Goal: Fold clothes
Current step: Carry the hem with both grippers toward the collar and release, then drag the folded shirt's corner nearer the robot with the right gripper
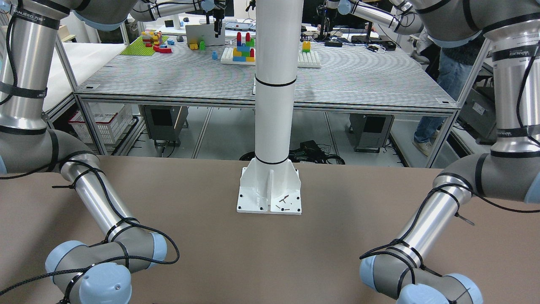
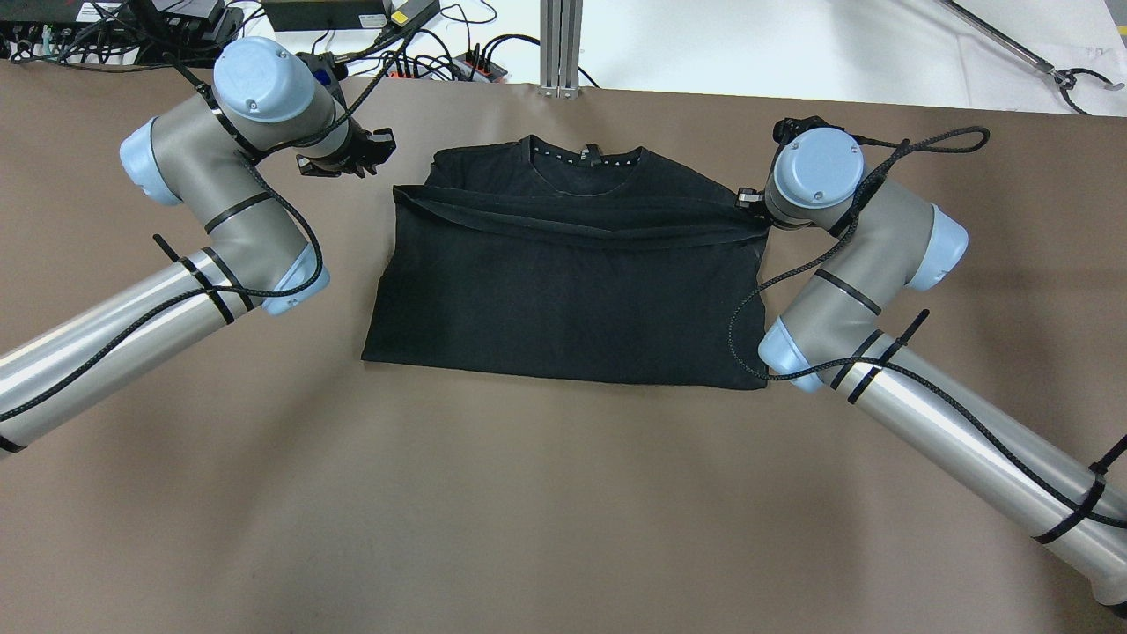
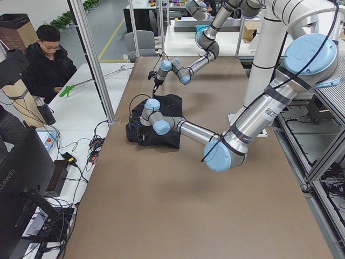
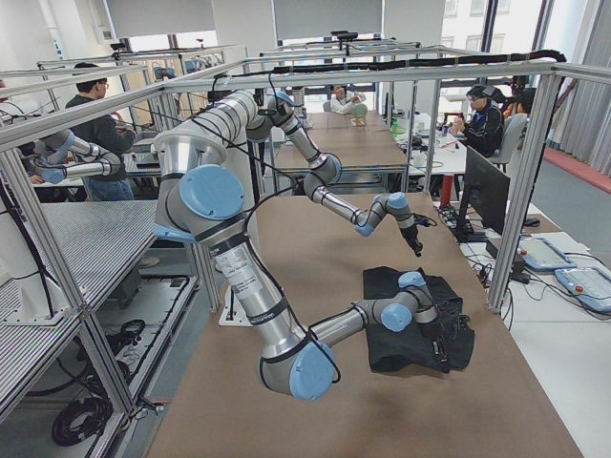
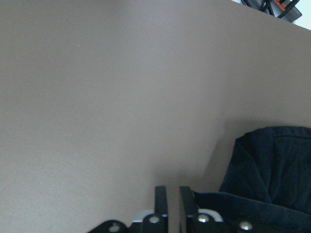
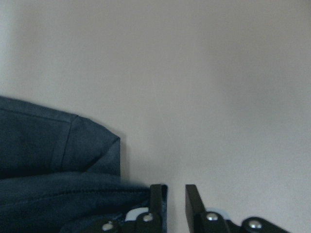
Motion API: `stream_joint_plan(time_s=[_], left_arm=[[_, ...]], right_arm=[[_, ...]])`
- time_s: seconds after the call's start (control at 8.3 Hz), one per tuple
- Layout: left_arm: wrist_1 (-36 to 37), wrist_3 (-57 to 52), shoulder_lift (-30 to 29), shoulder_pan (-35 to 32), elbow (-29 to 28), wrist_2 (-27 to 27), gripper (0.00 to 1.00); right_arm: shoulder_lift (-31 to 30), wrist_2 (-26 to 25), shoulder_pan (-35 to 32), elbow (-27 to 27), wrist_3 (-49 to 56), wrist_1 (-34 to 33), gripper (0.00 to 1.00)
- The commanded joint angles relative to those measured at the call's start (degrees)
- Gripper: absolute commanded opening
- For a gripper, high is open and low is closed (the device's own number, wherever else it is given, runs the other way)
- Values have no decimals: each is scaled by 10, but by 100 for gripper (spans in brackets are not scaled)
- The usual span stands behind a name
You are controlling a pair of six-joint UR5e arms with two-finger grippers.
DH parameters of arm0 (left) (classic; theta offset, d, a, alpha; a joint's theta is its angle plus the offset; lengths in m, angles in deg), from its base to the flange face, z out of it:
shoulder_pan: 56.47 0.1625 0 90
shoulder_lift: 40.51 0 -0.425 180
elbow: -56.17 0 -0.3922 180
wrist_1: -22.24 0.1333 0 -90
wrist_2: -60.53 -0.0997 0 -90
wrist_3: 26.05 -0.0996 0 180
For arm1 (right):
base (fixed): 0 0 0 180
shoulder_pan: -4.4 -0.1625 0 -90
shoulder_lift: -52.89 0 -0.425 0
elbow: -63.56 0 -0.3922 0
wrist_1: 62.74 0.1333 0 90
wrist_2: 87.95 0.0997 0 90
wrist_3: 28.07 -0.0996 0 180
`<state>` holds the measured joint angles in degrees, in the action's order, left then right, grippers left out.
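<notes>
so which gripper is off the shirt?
The left gripper, over bare table beside the black T-shirt; the right gripper sits against the shirt's folded edge.

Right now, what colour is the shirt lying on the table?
The shirt is plain black; the overhead exterior view shows it best.

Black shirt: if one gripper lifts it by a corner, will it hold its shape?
Probably not: the shirt lies flat with a soft, wavy fold, so it would likely drape and unfold. It looks thin, so probably light. Pushed, it may bunch rather than slide whole.
</notes>
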<state>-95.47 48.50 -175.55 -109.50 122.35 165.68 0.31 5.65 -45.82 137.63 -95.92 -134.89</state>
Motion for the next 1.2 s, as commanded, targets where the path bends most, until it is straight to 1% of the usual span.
stream_joint_plan(time_s=[0.0,0.12,0.24,0.48,0.6,0.84,0.96,1.08], left_arm=[[-2,0,-16,-13,-26,20,39],[-2,1,-16,-13,-26,21,40],[-1,6,-20,-13,-24,21,41],[-1,9,-23,-11,-22,21,46],[-1,9,-24,-11,-22,21,46],[-2,11,-24,-8,-21,20,48],[-2,12,-25,-8,-20,20,48],[-2,13,-26,-7,-20,19,49]], right_arm=[[11,-22,0,-7,-107,18,68],[4,-20,0,0,-109,21,68],[-27,-15,11,49,-110,27,68],[-142,-13,75,206,-110,20,68],[-176,-14,110,249,-112,21,68],[-211,-18,143,257,-151,36,69],[-212,-18,151,253,-152,36,67],[-213,-18,153,249,-150,36,59]])
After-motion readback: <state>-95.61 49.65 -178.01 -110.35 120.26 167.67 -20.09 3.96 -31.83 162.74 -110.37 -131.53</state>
